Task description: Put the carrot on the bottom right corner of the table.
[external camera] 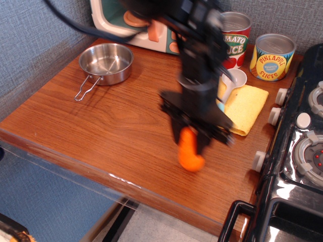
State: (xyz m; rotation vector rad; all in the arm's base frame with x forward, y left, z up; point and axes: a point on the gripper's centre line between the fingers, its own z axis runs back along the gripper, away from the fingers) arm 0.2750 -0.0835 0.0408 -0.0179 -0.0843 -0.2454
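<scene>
My black gripper is shut on the orange carrot, holding it by its narrower end with the wide, rounded end pointing down. It hangs just above the reddish-brown table, right of centre and near the front edge. The image is motion-blurred. The arm reaches in from the top and hides part of the yellow cloth and the spoon.
A steel pan sits at back left, a toy microwave behind it. A tomato sauce can and pineapple can stand at the back right. The black toy stove borders the table's right side.
</scene>
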